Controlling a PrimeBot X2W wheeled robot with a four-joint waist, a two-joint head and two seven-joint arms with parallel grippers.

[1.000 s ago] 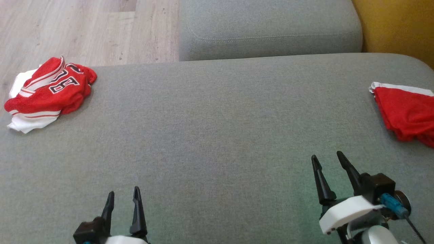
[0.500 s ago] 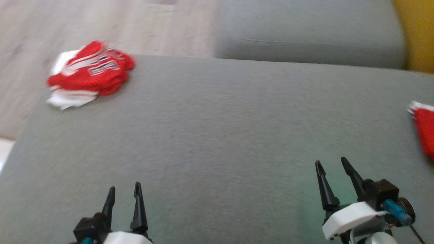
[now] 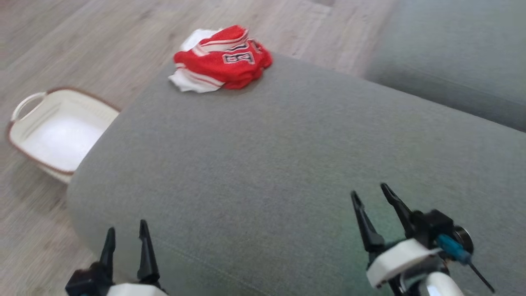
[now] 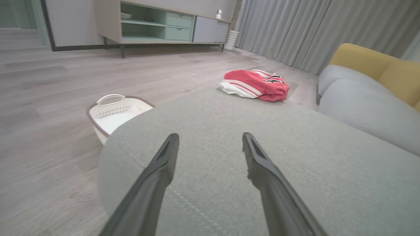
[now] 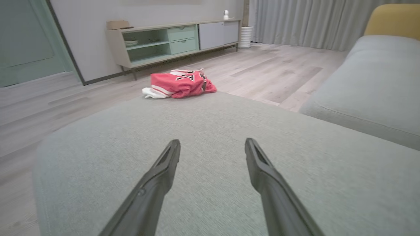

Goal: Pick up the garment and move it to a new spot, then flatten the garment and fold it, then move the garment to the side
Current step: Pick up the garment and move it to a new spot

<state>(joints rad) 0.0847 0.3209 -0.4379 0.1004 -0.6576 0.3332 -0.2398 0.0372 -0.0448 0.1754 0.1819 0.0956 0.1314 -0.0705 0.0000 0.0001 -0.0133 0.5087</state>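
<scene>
The only writing to see is on the red and white garment (image 3: 222, 61). On its red cloth there are large black characters (image 3: 239, 57) with a white edge. In the head view they are blurred and partly folded into the creases. In both wrist views they are too small. I cannot tell for sure which letters or numbers they are, so no word or number can be read.

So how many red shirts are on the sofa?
1. The red shirt lies crumpled on the far corner of the grey cushion. More could lie outside these pictures.
</scene>
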